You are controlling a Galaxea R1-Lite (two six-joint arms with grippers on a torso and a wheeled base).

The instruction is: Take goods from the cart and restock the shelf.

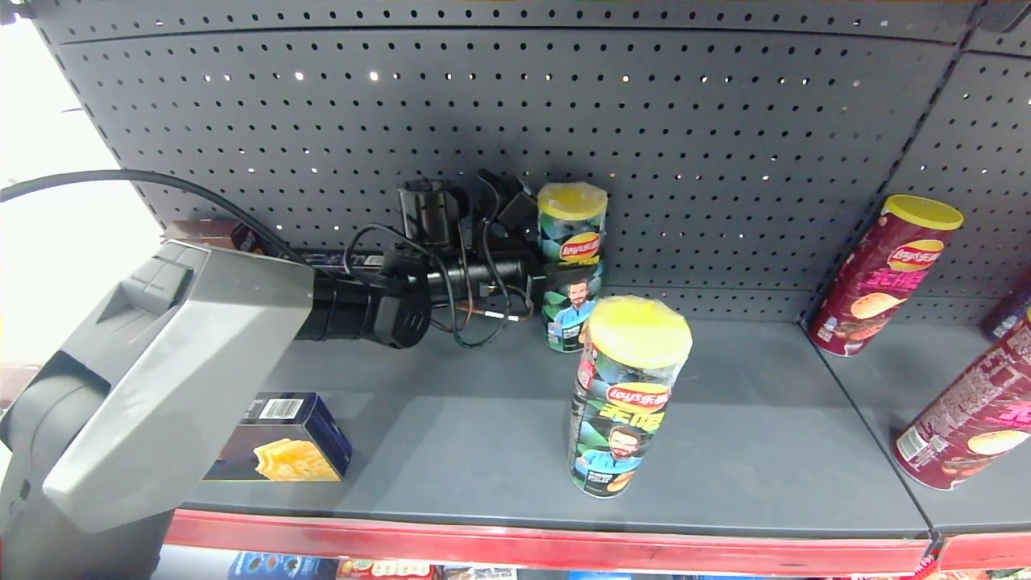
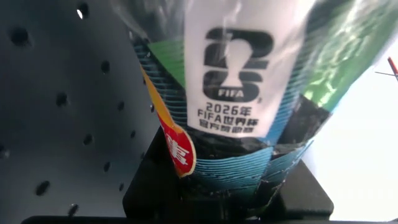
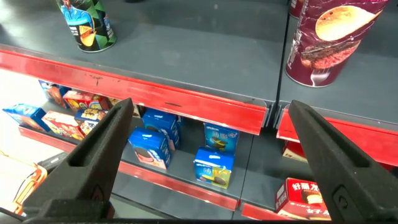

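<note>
A green chip can with a yellow lid (image 1: 571, 270) stands upright at the back of the grey shelf (image 1: 451, 435), close to the pegboard. My left gripper (image 1: 536, 270) reaches in from the left and is shut on this can; up close the can's wrapper (image 2: 233, 87) sits between the black fingers (image 2: 149, 193). A second green chip can (image 1: 627, 396) stands alone nearer the shelf's front, and it is also the can (image 3: 87, 25) on the shelf in the right wrist view. My right gripper (image 3: 211, 186) hangs open, holding nothing, in front of the lower shelves.
A dark cracker box (image 1: 282, 439) lies at the front left of the shelf. Maroon chip cans (image 1: 882, 274) (image 1: 966, 427) lean in the bay to the right. The shelf has a red front lip (image 1: 564, 548). Blue and red snack boxes (image 3: 214, 158) stand on the lower shelves.
</note>
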